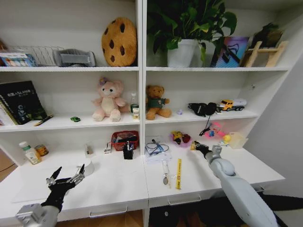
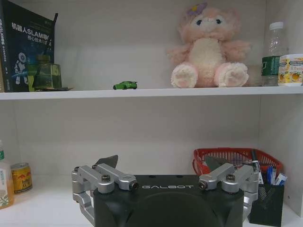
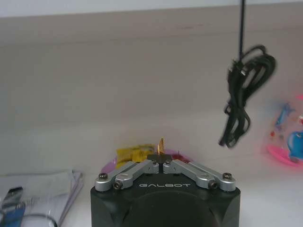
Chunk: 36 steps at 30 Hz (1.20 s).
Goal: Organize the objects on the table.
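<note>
Fingers (image 3: 161, 143) of right gripper (image 1: 196, 146) on one thin gold piece (image 3: 161, 143).

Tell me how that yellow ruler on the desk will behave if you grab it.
The ruler looks thin and lies flat, so it is probably light and hard to pinch. On the smooth desk it would likely slide or pivot when nudged. It may flex if lifted by one end.
</note>
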Available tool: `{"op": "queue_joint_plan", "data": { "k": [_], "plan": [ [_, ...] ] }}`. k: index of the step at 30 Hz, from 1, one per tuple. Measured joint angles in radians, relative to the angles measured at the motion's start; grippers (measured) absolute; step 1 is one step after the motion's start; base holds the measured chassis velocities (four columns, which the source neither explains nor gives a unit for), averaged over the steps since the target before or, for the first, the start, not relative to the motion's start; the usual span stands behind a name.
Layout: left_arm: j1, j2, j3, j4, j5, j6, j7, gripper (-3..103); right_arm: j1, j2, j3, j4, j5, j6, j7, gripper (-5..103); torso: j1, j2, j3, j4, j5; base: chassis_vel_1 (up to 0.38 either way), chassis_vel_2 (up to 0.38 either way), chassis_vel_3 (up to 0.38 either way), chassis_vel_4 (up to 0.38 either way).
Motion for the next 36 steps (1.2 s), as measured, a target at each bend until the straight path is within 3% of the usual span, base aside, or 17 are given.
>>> {"op": "queue_joint_plan", "data": {
  "k": [6, 11, 14, 15, 18, 31, 33, 36],
  "plan": [
    [0.000, 0.000, 0.000, 0.000, 0.000, 0.000, 0.000, 100, 0.147, 0.069, -0.067, -0.194, -0.080, 0.068, -0.031, 0, 0.000, 0.000, 0.000, 0.0000, 0.0002, 0.000, 0.000, 0.000, 0.000],
    [0.000, 0.000, 0.000, 0.000, 0.000, 0.000, 0.000, 100, 0.181, 0.111, -0.077, -0.272, -0.126, 0.103, -0.055, 0, 0.000, 0.000, 0.000, -0.0003, -0.0001, 0.000, 0.000, 0.000, 0.000],
    [0.000, 0.000, 0.000, 0.000, 0.000, 0.000, 0.000, 100, 0.195, 0.149, -0.073, -0.335, -0.171, 0.162, -0.066, 0, 0.000, 0.000, 0.000, -0.0004, 0.0003, 0.000, 0.000, 0.000, 0.000],
    [0.000, 0.000, 0.000, 0.000, 0.000, 0.000, 0.000, 100, 0.208, 0.178, -0.070, -0.382, -0.209, 0.229, -0.059, 0, 0.000, 0.000, 0.000, -0.0001, 0.0002, 0.000, 0.000, 0.000, 0.000],
    [0.000, 0.000, 0.000, 0.000, 0.000, 0.000, 0.000, 100, 0.214, 0.196, -0.068, -0.416, -0.236, 0.265, -0.054, 0, 0.000, 0.000, 0.000, 0.0004, 0.0002, 0.000, 0.000, 0.000, 0.000],
    [0.000, 0.000, 0.000, 0.000, 0.000, 0.000, 0.000, 100, 0.259, 0.217, -0.064, -0.537, -0.206, 0.333, -0.062, -3, 0.000, 0.000, 0.000, -0.0001, 0.0001, 0.000, 0.000, 0.000, 0.000],
    [0.000, 0.000, 0.000, 0.000, 0.000, 0.000, 0.000, 100, 0.259, 0.219, -0.063, -0.539, -0.201, 0.338, -0.059, 2, 0.000, 0.000, 0.000, 0.0002, 0.0001, 0.000, 0.000, 0.000, 0.000],
    [0.000, 0.000, 0.000, 0.000, 0.000, 0.000, 0.000, 100, 0.250, 0.212, -0.061, -0.523, -0.198, 0.344, -0.068, 19, 0.000, 0.000, 0.000, -0.0001, 0.0000, 0.000, 0.000, 0.000, 0.000]
  ]
}}
